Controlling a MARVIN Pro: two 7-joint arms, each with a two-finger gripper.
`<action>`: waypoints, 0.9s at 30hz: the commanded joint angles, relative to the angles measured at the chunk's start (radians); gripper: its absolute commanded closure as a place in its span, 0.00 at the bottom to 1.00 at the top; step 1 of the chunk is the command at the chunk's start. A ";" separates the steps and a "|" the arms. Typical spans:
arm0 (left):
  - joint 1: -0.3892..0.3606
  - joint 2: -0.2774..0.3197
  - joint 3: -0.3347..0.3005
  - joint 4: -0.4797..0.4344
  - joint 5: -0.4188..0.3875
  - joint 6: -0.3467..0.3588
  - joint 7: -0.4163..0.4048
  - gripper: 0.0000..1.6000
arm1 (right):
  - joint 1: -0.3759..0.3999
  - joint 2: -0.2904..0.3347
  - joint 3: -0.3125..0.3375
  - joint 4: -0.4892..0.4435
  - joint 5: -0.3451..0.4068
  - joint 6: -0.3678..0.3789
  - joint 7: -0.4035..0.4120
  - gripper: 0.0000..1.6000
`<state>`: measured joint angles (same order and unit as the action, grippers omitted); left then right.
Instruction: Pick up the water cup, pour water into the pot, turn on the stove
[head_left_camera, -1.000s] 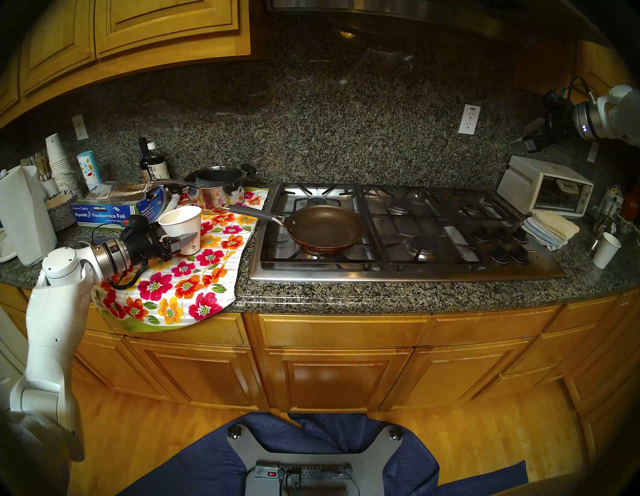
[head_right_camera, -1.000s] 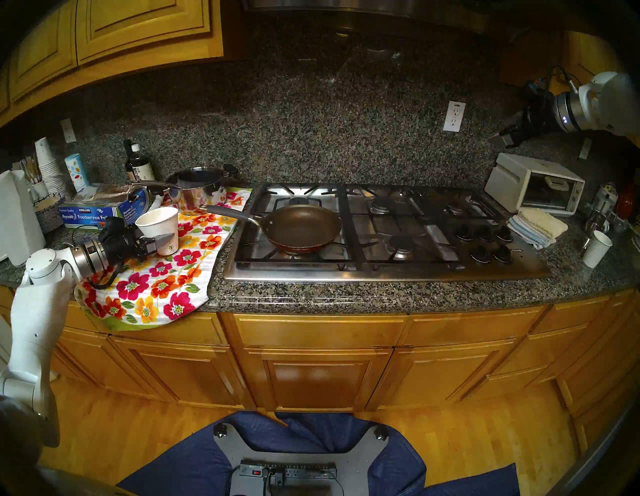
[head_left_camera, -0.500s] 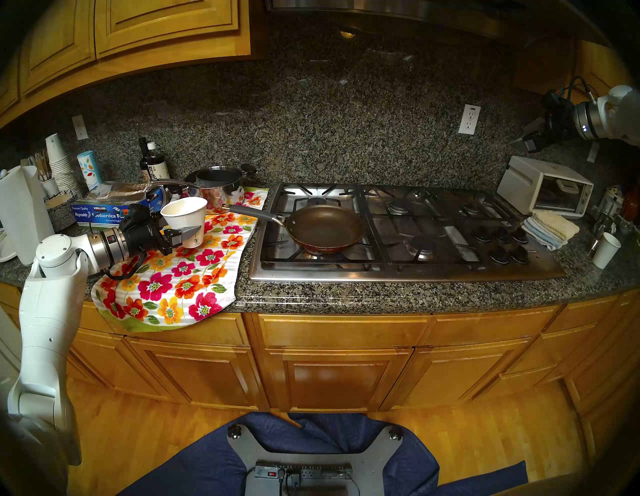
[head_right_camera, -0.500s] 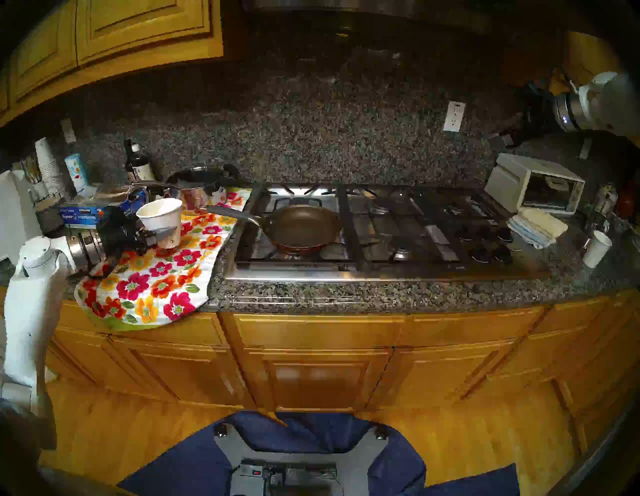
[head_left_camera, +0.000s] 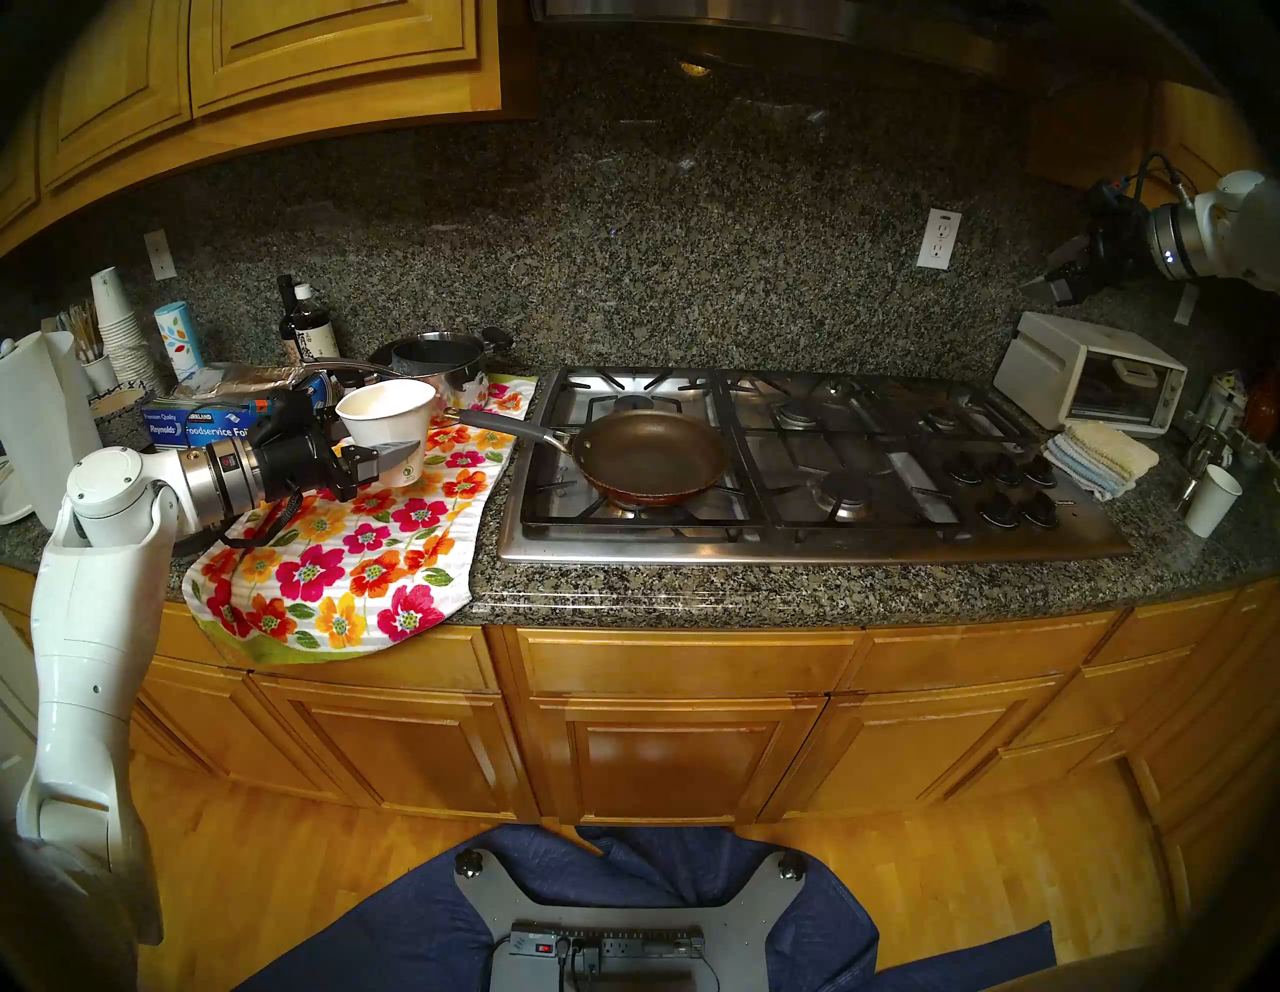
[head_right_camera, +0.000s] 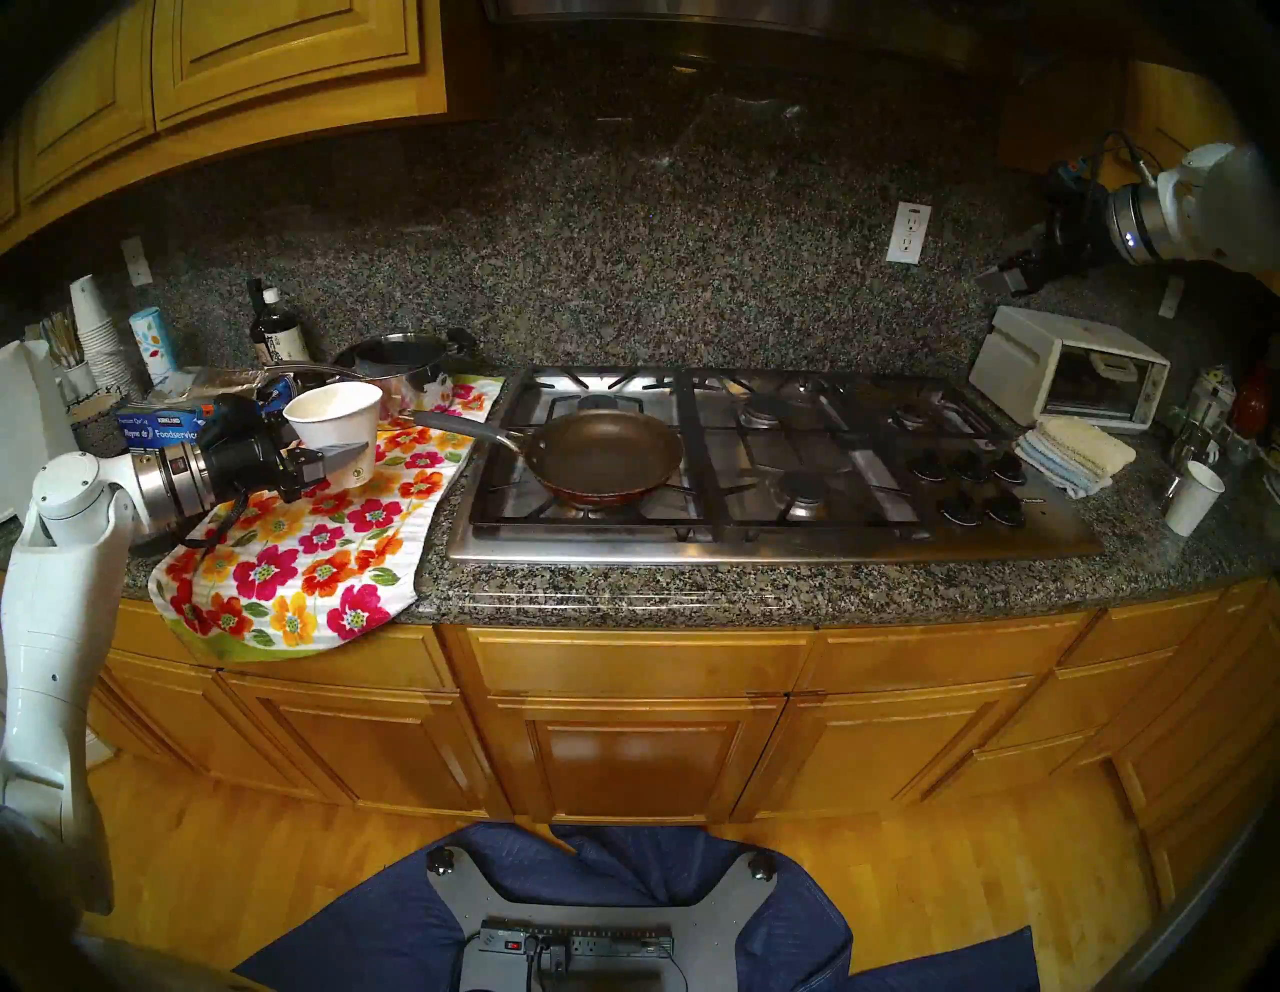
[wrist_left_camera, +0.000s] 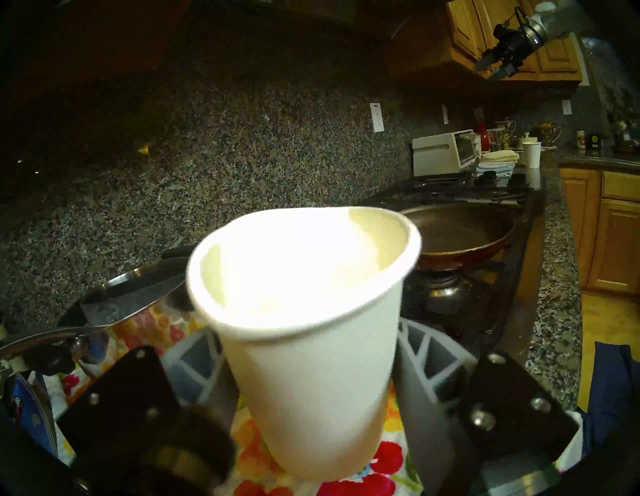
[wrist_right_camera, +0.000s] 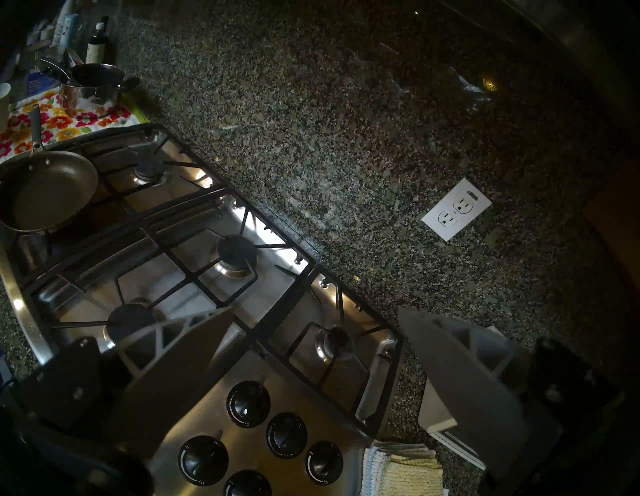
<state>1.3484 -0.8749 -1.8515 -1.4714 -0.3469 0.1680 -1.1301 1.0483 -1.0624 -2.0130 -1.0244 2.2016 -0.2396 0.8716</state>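
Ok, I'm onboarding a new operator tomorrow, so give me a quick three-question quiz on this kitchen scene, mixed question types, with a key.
1. True or false: the left gripper is shut on the water cup and holds it upright above the floral towel.
2. Multiple choice: where does the frying pan sit? A) on the stove's front-left burner B) on the towel C) inside the toaster oven
3. Fill in: the right gripper is ____ and holds nothing, high above the five black knobs.

Key: 1 true; 2 A; 3 open
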 joint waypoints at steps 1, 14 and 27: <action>-0.015 -0.001 -0.015 -0.096 -0.014 0.027 0.011 0.51 | 0.031 -0.007 0.000 0.026 0.005 -0.002 -0.003 0.00; -0.041 -0.005 0.036 -0.172 0.002 0.097 0.032 0.51 | 0.031 -0.007 0.000 0.026 0.005 -0.002 -0.003 0.00; -0.087 -0.028 0.100 -0.218 0.010 0.162 0.065 0.51 | 0.031 -0.007 0.000 0.026 0.005 -0.002 -0.003 0.00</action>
<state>1.3334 -0.8925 -1.7663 -1.6371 -0.3290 0.3131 -1.0806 1.0482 -1.0624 -2.0130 -1.0244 2.2015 -0.2398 0.8716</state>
